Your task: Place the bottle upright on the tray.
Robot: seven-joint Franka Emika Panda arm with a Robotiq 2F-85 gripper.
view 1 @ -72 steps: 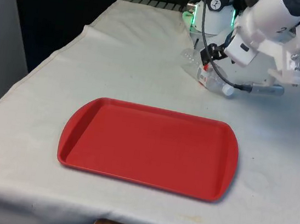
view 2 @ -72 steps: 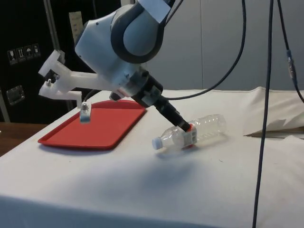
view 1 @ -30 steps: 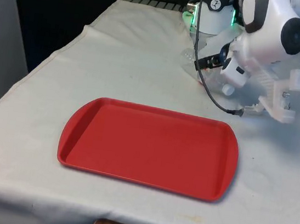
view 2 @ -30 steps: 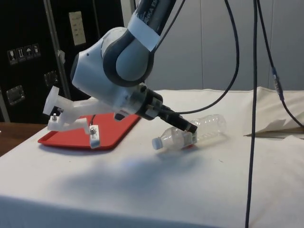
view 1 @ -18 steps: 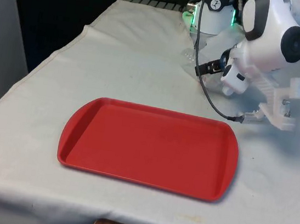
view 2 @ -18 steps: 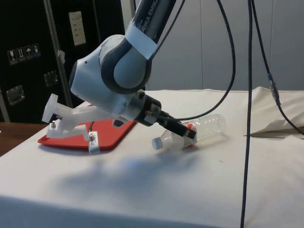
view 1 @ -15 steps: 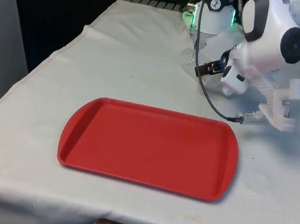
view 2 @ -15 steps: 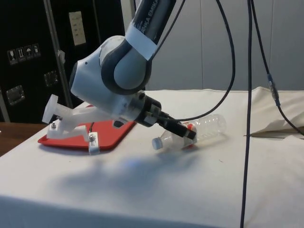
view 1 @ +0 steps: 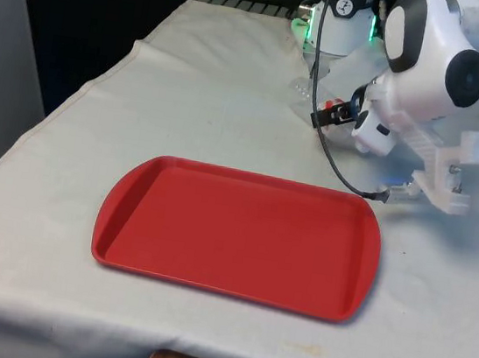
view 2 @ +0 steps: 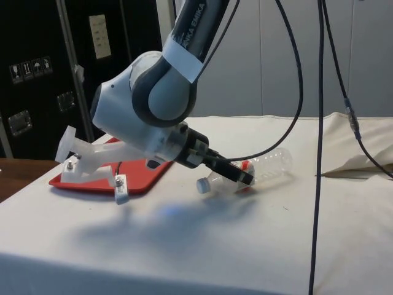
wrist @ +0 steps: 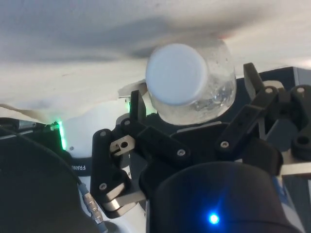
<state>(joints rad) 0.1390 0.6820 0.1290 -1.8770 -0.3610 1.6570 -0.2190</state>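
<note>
Arm wrist has dropped lower since 2.4 s ago; clear ribbed plastic bottle (view 2: 245,173), white-capped, still lies on its side on the cloth, beyond the flat red plastic tray (view 1: 237,233). Black two-finger gripper (view 2: 241,177) stays open around the bottle near its red label.

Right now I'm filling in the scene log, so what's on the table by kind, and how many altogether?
Bottles: 1, a clear bottle with a white cap, lying on its side on the white cloth.
Trays: 1, a red tray with nothing on it.
Total: 2
</note>
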